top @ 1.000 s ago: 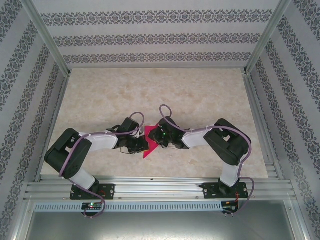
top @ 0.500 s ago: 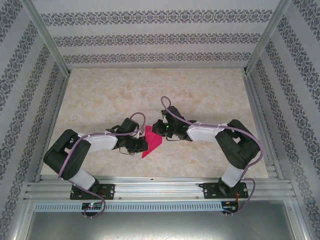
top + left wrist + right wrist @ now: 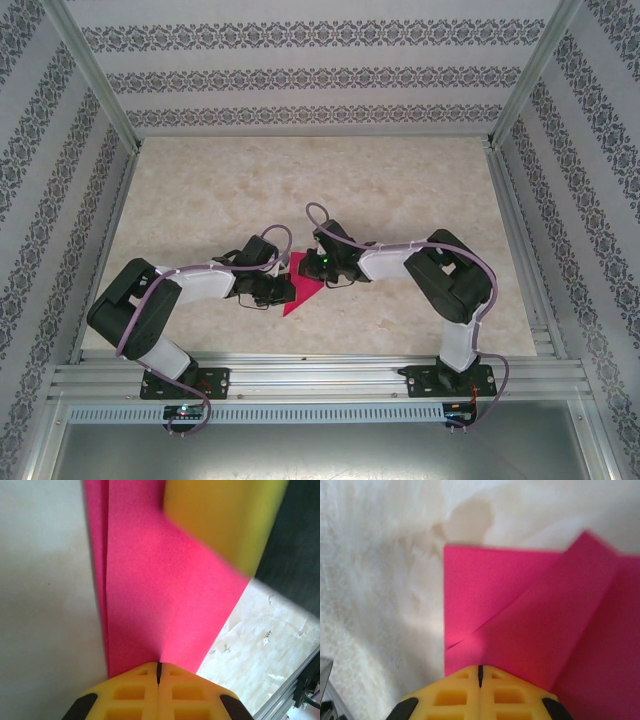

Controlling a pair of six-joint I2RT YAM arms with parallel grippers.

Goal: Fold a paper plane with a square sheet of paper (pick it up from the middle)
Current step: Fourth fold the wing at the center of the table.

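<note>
The magenta-pink sheet of paper [image 3: 299,298] lies partly folded at the middle of the table, tapering to a point toward the near edge. My left gripper [image 3: 289,289] is shut on its left edge. In the left wrist view the paper [image 3: 165,605] runs out from the closed yellow jaws [image 3: 159,667], with layered folds along its left side. My right gripper [image 3: 313,272] is shut, its tips set on the sheet's far right part. The right wrist view shows a diagonal flap on the paper [image 3: 520,605] ahead of the closed gripper [image 3: 480,671]. A right fingertip [image 3: 220,520] looms yellow over the sheet.
The beige marbled table [image 3: 400,180] is walled by patterned panels at the back and sides. An aluminium rail [image 3: 320,378] carrying both arm bases runs along the near edge. Open tabletop lies beyond the grippers.
The right gripper closed, shifted a little and stayed over the sheet's far right part. The left gripper kept its grip and barely moved.
</note>
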